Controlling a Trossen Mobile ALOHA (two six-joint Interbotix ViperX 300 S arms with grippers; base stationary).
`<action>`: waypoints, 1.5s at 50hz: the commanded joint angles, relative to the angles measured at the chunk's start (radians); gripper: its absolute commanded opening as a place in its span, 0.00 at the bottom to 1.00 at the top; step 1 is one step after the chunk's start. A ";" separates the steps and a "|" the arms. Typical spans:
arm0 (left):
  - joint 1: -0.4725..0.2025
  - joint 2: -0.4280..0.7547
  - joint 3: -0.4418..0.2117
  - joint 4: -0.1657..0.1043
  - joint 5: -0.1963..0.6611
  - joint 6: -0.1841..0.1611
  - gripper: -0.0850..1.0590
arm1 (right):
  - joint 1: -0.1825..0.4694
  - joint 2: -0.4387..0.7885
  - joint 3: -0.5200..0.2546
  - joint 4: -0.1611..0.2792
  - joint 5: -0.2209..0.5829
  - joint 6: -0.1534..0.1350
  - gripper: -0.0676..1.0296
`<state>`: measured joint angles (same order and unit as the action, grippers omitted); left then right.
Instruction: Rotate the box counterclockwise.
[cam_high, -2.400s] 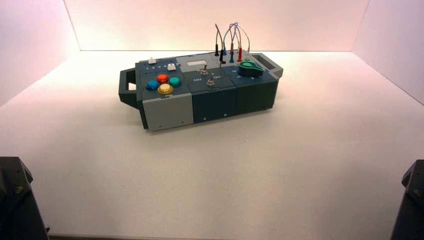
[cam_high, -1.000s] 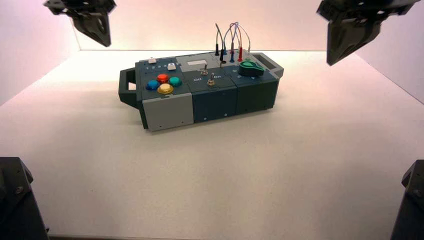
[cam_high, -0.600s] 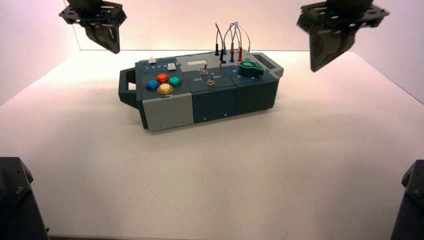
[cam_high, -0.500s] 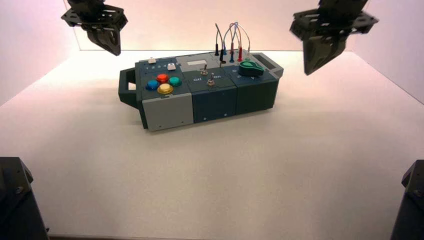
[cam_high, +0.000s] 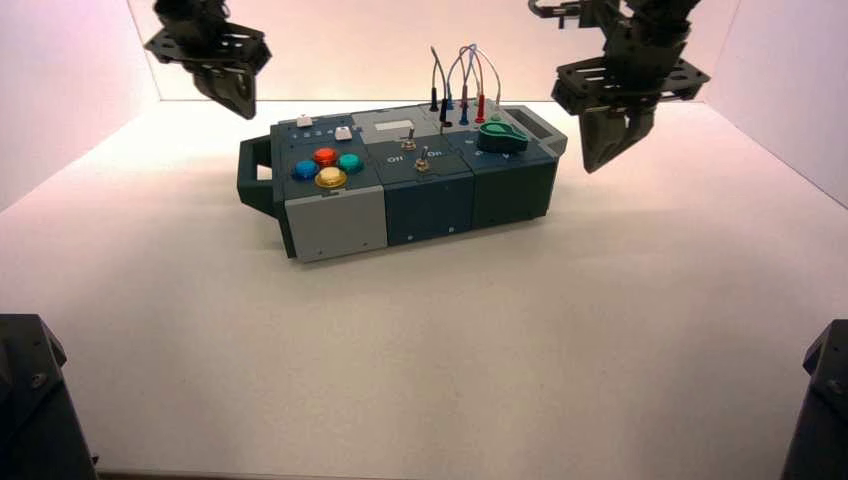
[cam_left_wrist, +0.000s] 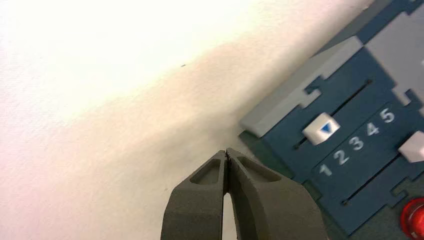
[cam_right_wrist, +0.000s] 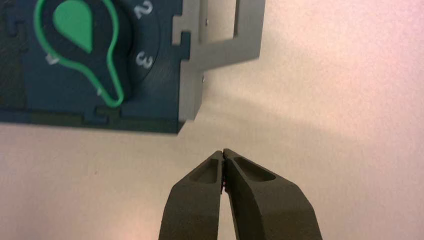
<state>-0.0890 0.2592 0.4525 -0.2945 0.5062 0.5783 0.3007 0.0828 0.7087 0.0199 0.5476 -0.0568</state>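
The long dark teal-grey box (cam_high: 430, 200) lies across the middle of the white table, its light grey section (cam_high: 335, 222) toward the left, four coloured round buttons (cam_high: 327, 167) above it, and looped wires (cam_high: 462, 75) at the back. My left gripper (cam_high: 238, 108) hangs shut above the box's back left corner; in the left wrist view my left gripper (cam_left_wrist: 227, 151) shows over the table beside the slider section (cam_left_wrist: 350, 135). My right gripper (cam_high: 594, 165) is shut just off the right end handle (cam_high: 540, 125); its wrist view shows my right gripper (cam_right_wrist: 222, 151) below the green knob (cam_right_wrist: 80, 47).
White walls (cam_high: 60, 80) close in the table at the back and both sides. Dark arm bases (cam_high: 30, 400) stand at the two near corners. Open table surface (cam_high: 430, 340) lies in front of the box.
Both arms came into view from above and have dropped toward the box, the left toward its back left corner, the right toward its right end. The box has not moved.
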 joint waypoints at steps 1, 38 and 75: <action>-0.029 -0.003 -0.025 0.002 -0.009 -0.005 0.05 | 0.003 0.011 -0.037 -0.002 -0.026 0.000 0.04; -0.032 -0.008 0.040 0.017 -0.017 -0.009 0.05 | 0.003 0.137 -0.190 -0.023 -0.060 -0.009 0.04; -0.023 -0.103 0.163 0.037 -0.029 -0.058 0.05 | 0.006 0.147 -0.265 -0.031 -0.051 -0.023 0.04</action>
<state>-0.1043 0.2102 0.6013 -0.2562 0.4709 0.5292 0.2991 0.2424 0.4832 -0.0107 0.5047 -0.0752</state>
